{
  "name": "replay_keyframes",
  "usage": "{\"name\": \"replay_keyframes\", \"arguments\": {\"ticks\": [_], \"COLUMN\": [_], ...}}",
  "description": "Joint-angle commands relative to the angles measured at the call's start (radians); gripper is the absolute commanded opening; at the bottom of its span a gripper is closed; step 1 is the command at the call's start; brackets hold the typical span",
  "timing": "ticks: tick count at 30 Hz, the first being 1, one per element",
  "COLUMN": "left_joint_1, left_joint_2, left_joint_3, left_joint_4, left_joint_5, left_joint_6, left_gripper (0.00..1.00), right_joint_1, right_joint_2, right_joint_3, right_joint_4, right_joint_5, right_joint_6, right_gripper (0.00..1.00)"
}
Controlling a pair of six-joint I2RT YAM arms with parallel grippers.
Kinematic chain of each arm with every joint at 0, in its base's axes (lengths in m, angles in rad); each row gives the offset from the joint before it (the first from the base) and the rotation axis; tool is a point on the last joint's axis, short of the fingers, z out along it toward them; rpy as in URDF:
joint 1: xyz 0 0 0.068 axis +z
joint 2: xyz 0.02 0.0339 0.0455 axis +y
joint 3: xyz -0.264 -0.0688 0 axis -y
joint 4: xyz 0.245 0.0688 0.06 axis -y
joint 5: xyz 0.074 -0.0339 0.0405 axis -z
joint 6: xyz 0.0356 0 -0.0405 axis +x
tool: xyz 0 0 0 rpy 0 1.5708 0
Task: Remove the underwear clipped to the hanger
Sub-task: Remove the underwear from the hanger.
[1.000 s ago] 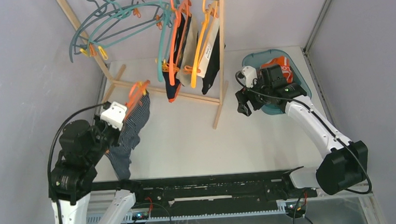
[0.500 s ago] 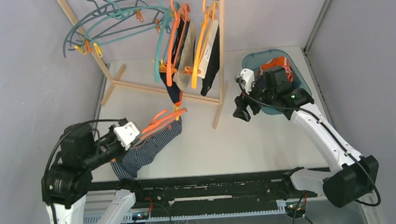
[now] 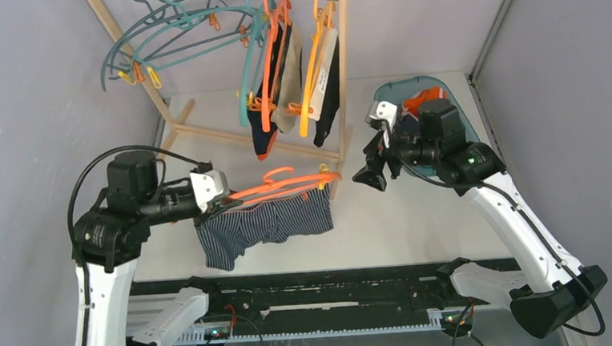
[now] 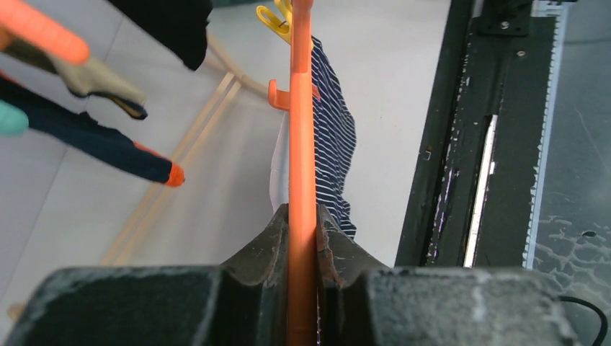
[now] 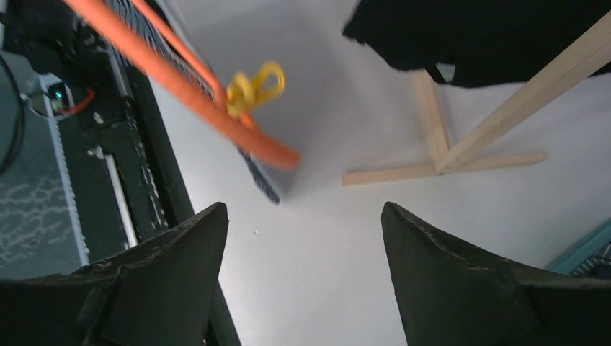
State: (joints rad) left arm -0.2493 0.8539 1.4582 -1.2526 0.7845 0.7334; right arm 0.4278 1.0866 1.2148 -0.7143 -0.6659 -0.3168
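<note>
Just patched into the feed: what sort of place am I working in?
Probably a robot test cell staged as a laundry corner: wooden rack hung with clipped underwear, teal bin, plain grey walls.

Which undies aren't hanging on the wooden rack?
The navy striped pair, clipped to the orange hanger that the left gripper holds out sideways. The other pairs hang on the rack.

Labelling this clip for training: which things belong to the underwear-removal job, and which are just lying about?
In the job: striped underwear, orange hanger, yellow clip, left gripper shut on the hanger, open right gripper, other hanging underwear, teal bin (likely drop-off).

Lying about: empty teal hangers, wooden rack.
</note>
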Motion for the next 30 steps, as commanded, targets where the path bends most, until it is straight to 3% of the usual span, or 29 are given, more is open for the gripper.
{"name": "replay_keyframes", "arguments": {"ticks": [1, 7, 11, 19, 25, 30], "left_joint_1": [-0.049, -0.068, -0.070, -0.079, -0.091, -0.094], "left_joint_2": [0.042, 0.025, -0.015, -0.030, -0.046, -0.059], "left_joint_3": [0.062, -0.020, -0.101, -0.168, -0.218, -0.242], "left_joint_4": [0.076, 0.241, 0.366, 0.395, 0.432, 0.451], "left_joint_5": [0.127, 0.216, 0.251, 0.290, 0.283, 0.291], "left_joint_6": [0.112, 0.151, 0.142, 0.174, 0.171, 0.164], "left_gripper": [0.00, 0.00, 0.00, 0.00, 0.00, 0.00], "right_joint_1": [-0.001, -0.106, -0.151, -0.153, -0.155, -0.149], "right_joint_2": [-0.014, 0.000, 0.019, -0.010, 0.012, 0.014], "right_joint_3": [0.110, 0.147, 0.127, 0.047, 0.022, -0.033], "right_joint_4": [0.056, 0.095, 0.075, 0.142, 0.177, 0.196], "right_joint_5": [-0.057, -0.252, -0.384, -0.412, -0.527, -0.538], "right_joint_6": [0.123, 0.296, 0.308, 0.322, 0.347, 0.343], "right_gripper": [0.77, 0.77, 0.77, 0.82, 0.80, 0.75]}}
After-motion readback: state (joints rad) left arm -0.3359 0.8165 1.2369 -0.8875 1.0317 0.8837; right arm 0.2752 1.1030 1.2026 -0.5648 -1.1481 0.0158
